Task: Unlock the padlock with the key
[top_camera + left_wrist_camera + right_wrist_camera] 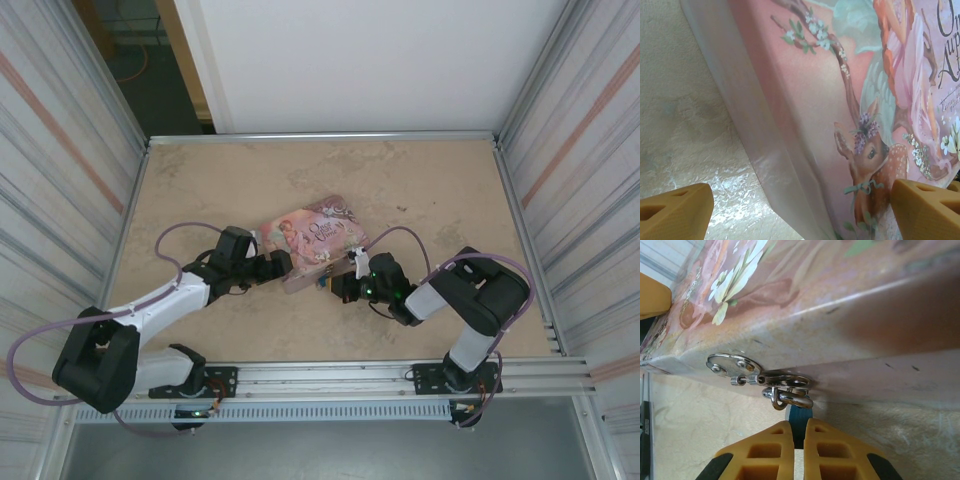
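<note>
The tin (310,235) lies mid-counter (420,180). The padlock (799,417) hangs at its 6 o'clock wall, the shackle (790,399) threaded through a small metal hasp (732,365) riveted to that wall. In the top view it is a speck of blue just beside the tin's near edge.

The right end effector (799,434) comes in from 4 o'clock. It is clenched on the padlock body, with the fingers (760,455) nearly meeting on either side of the teal block. That hold likely serves to steady the lock and keep it from swinging on the hasp while a key is worked in. The keyhole cannot be made out.

The left end effector (285,265) sits at the tin's 8 o'clock corner. It is released: the wrist view shows one finger over the counter and the other over the lid, with the tin's edge between them. That placement looks meant to brace the tin against sliding.
</note>
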